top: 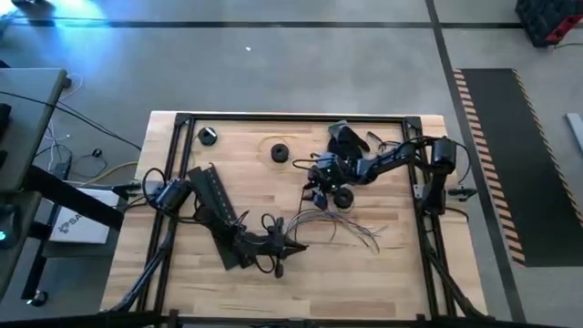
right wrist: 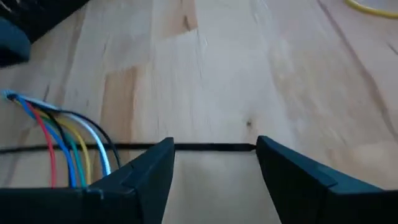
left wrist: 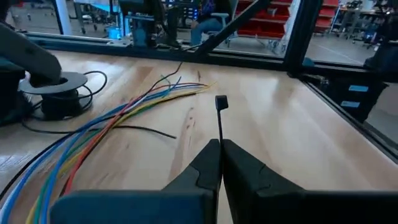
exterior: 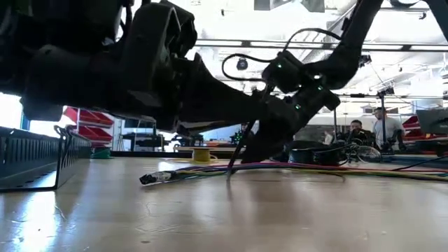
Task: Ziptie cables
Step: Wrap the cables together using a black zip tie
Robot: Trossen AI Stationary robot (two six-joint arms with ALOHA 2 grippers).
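The cables [top: 342, 228], a loose bundle of thin coloured wires, lie fanned out on the wooden table [top: 401, 273]; they also show in the left wrist view [left wrist: 106, 121] and the low view [exterior: 294, 168]. My left gripper [top: 293, 244] is just near of their bunched end, shut on a thin black zip tie [left wrist: 220, 124]. My right gripper [top: 317, 189] hangs open over the table at the far side of the bundle. In its wrist view the right gripper [right wrist: 214, 162] has a thin black wire [right wrist: 214, 147] running across behind its fingers and the cables' ends [right wrist: 62, 143] beside one finger. My left gripper pinches the zip tie's strap [left wrist: 219, 144] between its two shut fingers. The strap runs straight out ahead along the fingers, with its square head [left wrist: 221, 102] at the free end. In the low view the tie [exterior: 236, 155] slants down toward the tabletop beside the cables.
A long black slotted duct [top: 214, 205] lies under the left arm. Small black spools [top: 208, 135] [top: 279, 151] stand at the far side, and another spool [top: 344, 197] is by the right gripper. A black frame rail [top: 291, 117] edges the table. People [exterior: 381, 126] sit beyond it.
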